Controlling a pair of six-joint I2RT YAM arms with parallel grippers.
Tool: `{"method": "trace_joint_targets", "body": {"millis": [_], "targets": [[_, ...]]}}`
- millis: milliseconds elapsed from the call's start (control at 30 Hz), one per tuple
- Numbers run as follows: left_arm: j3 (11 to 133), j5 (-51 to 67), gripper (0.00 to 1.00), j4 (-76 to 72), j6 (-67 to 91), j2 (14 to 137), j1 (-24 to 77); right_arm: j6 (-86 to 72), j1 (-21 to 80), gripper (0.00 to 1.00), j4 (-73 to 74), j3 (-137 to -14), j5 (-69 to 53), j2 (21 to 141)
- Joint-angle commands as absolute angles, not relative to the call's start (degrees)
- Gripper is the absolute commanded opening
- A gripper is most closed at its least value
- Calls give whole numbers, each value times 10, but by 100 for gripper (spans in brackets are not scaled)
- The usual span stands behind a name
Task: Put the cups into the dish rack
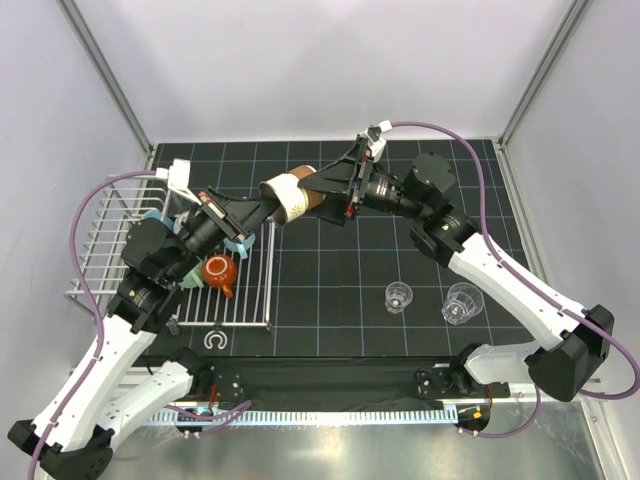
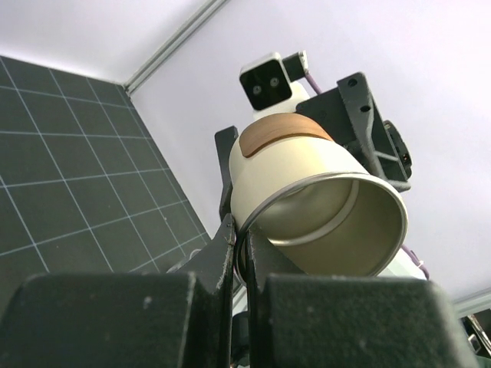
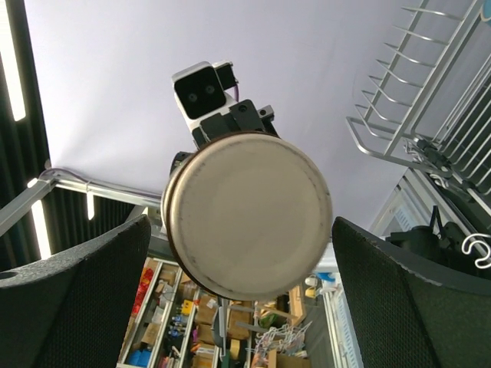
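cup (image 1: 290, 200) held aloft, rim pinched in the left gripper (image 2: 239, 238). right gripper (image 3: 240, 222) is spread wide, one finger either side of its base.

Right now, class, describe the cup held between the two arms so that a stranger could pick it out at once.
Find the black gridded mat and look above its far middle. There the left hand pinches the rim of a cream cup lying sideways, brown-banded near its base, steel inside. It alone is in the air; the clear cups stand on the mat.
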State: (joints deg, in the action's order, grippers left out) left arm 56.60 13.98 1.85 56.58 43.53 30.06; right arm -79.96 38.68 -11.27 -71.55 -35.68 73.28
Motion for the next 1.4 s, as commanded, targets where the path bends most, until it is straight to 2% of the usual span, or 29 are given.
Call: {"method": "trace_joint_targets", "body": {"millis": [0, 67, 133, 233, 333, 367, 433, 467, 533, 567, 600, 633, 667, 700, 767, 867, 1133, 1367], "targets": [[563, 157, 1, -35, 567, 432, 299, -834, 390, 100, -175, -718, -357, 737], [561, 158, 1, -35, 567, 432, 299, -842, 392, 100, -189, -720, -359, 744], [557, 157, 0, -35, 567, 433, 299, -852, 393, 95, -194, -722, -362, 746], [555, 160, 0, -39, 569, 435, 299, -862, 393, 85, -207, -725, -370, 755], [554, 164, 0, -41, 568, 435, 299, -861, 395, 69, -205, -735, -380, 766], [552, 163, 0, -40, 566, 434, 299, -860, 396, 57, -206, -736, -382, 769], [549, 163, 1, -40, 566, 428, 299, -860, 396, 48, -207, -735, -386, 776], [548, 163, 0, -34, 566, 425, 299, -857, 397, 39, -207, -736, -388, 779], [550, 151, 0, -10, 563, 416, 299, -838, 397, 28, -202, -744, -389, 785], [559, 142, 2, 41, 562, 413, 299, -828, 397, 17, -184, -751, -391, 787], [563, 134, 12, 66, 552, 409, 299, -812, 397, 12, -169, -758, -391, 791], [569, 109, 38, 94, 547, 401, 299, -796, 398, 7, -154, -778, -391, 797], [581, 93, 51, 162, 541, 394, 299, -757, 398, 4, -115, -790, -390, 801], [586, 77, 61, 191, 535, 387, 299, -736, 399, 4, -90, -801, -385, 805], [593, 15, 72, 253, 522, 360, 299, -675, 399, 4, -35, -828, -377, 815], [596, -43, 74, 344, 521, 330, 299, -611, 403, 4, 52, -860, -348, 829], [653, -120, 75, 539, 487, 276, 299, -438, 426, 4, 131, -876, -262, 868], [699, -127, 72, 585, 462, 278, 299, -302, 515, 4, 203, -940, -128, 953]]}}
